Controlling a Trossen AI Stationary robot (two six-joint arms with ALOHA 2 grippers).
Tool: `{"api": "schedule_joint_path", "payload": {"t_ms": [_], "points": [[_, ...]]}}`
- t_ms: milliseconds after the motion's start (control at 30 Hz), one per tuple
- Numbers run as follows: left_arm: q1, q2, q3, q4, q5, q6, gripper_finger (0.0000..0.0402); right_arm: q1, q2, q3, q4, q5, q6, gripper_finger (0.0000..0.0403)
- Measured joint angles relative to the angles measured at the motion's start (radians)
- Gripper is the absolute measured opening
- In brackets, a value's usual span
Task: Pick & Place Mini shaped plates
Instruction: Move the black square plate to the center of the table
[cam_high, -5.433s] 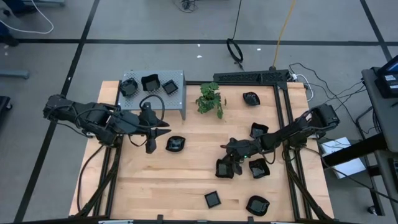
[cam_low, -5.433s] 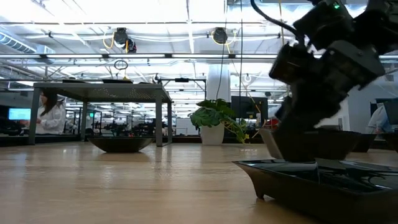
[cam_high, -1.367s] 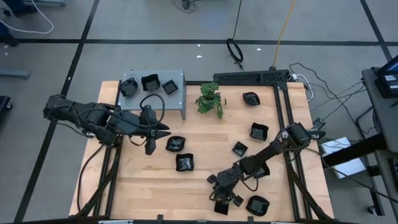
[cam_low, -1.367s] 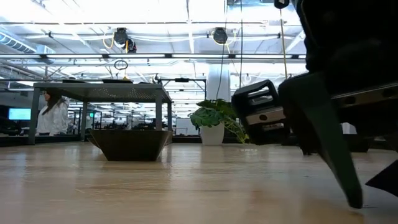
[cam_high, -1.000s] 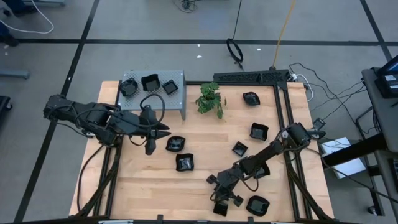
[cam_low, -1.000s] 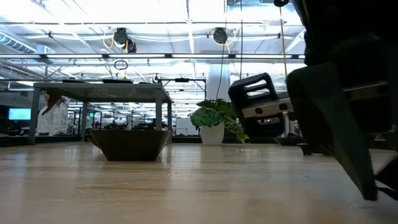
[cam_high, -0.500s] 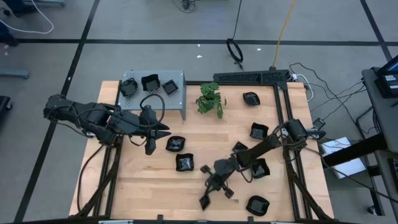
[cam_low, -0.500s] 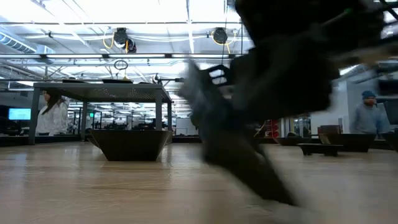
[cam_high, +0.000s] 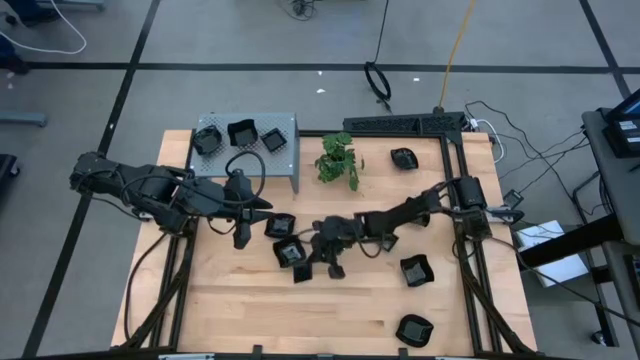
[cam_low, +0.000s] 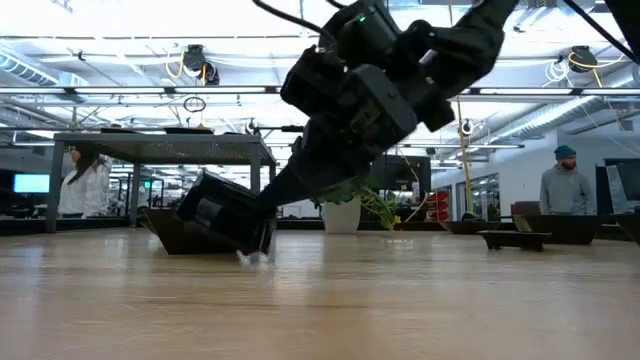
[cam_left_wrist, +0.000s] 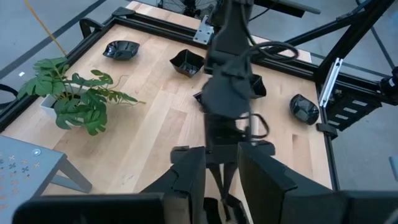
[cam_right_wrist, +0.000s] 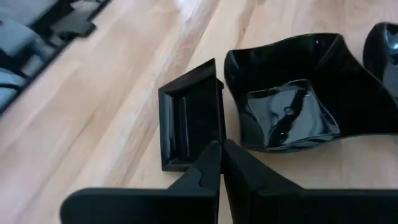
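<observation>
High view: my right gripper is stretched far across the table, on the near side of the potted plant and a little toward the left arm. My fingers are pinched tight on the rim of a small square plate. A wavy plate lies just beside it, on the plant's side. My left gripper hangs between the plant and the left arm's base, with another plate just beside its tips. Three plates sit on the grey shelf next to the plant.

Low view: the small square plate is tilted steeply, one corner down near the wood, and my right gripper comes in from above it, in front of the plant. People show in the room behind.

Left wrist view: my left fingers stand partly apart and hold nothing. The right arm fills the gap ahead, with the plant off to one side.

Right wrist view: my fingertips meet at the edge of the small square plate. The wavy plate is right against it.
</observation>
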Motion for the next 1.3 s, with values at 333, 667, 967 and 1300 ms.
{"api": "schedule_joint_path", "payload": {"t_ms": [333,667,967,1300], "points": [[0.0,0.0,0.0,-0.001,0.001,0.023,0.0097,-0.008,0.0,0.034,-0.038,-0.136,0.032,0.0004],[0.0,0.0,0.0,0.0,-0.001,0.027,0.0097,0.065,0.0,0.034,-0.071,0.092,-0.017,0.0004],[0.0,0.0,0.0,0.0,-0.001,0.023,0.0097,0.051,0.0,0.034,-0.064,0.067,0.012,0.0018],[0.0,0.0,0.0,-0.002,0.01,0.009,0.0097,0.051,-0.024,0.034,-0.077,0.054,0.003,0.0127]]}}
